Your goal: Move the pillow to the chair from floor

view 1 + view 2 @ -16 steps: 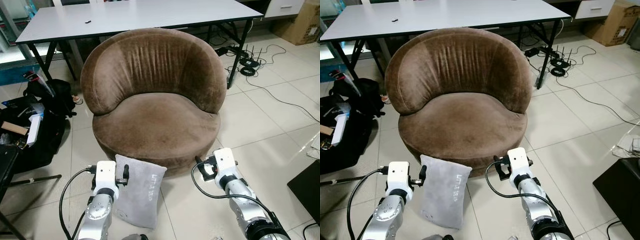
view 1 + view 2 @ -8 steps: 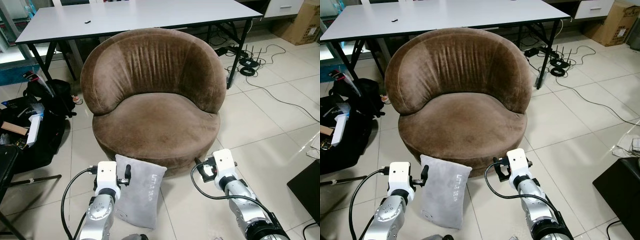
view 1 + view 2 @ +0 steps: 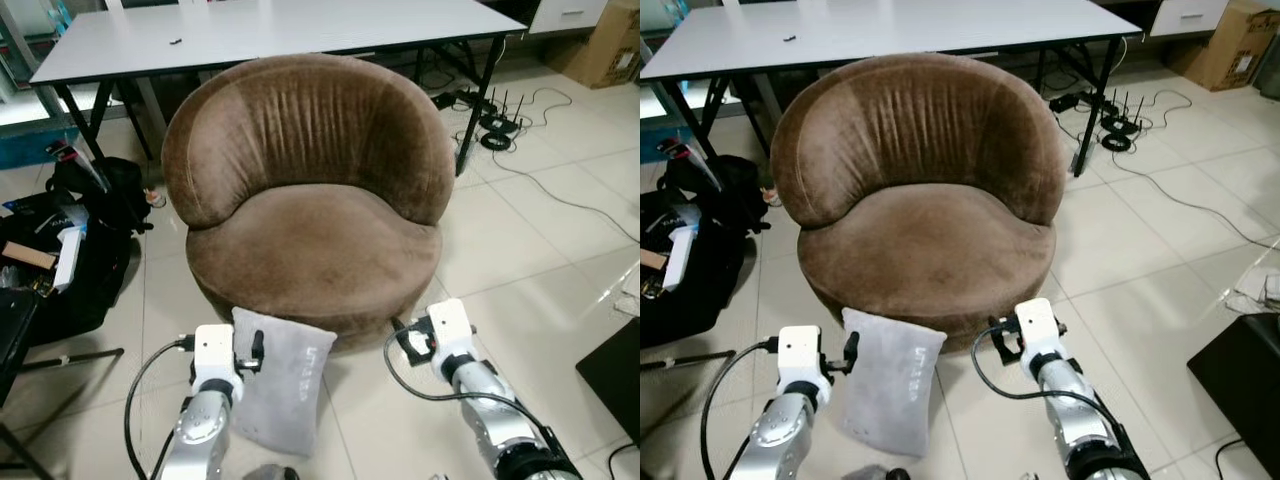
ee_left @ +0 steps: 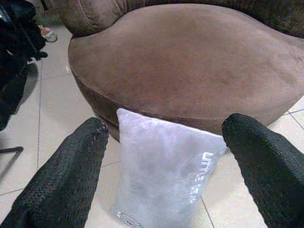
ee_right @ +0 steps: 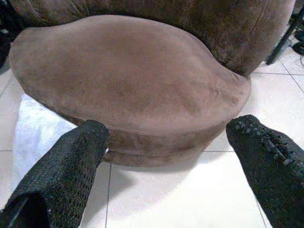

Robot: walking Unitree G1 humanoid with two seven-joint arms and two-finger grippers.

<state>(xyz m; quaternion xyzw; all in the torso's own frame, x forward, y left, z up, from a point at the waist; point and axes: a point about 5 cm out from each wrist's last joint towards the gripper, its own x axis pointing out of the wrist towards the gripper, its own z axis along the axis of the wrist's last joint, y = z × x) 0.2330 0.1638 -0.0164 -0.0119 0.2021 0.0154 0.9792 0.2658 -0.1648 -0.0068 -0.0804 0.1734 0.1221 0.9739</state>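
The grey pillow (image 3: 284, 385) stands on edge on the tiled floor (image 3: 500, 250) at the lower centre-left of the frame, its upper edge leaning against the front base of the brown round chair (image 3: 310, 200). Pale lettering runs down its right side. The chair fills the middle of the frame, its seat bare.

The left gripper (image 4: 166, 156) sits at the lower left, just beside the pillow's left edge; in the left wrist view its jaws are spread wide and released, with the pillow between the two black fingers (image 4: 61, 175) and apart from both. The right gripper (image 5: 175, 156) is at the lower right, near the chair's front right, jaws also spread wide and holding nothing, facing the seat's edge.

Behind the chair, across the upper frame, stands a white surface (image 3: 250, 30) on black legs. Black bags (image 3: 70, 230) lie at the left, and cables (image 3: 500, 120) trail over the floor at the upper right
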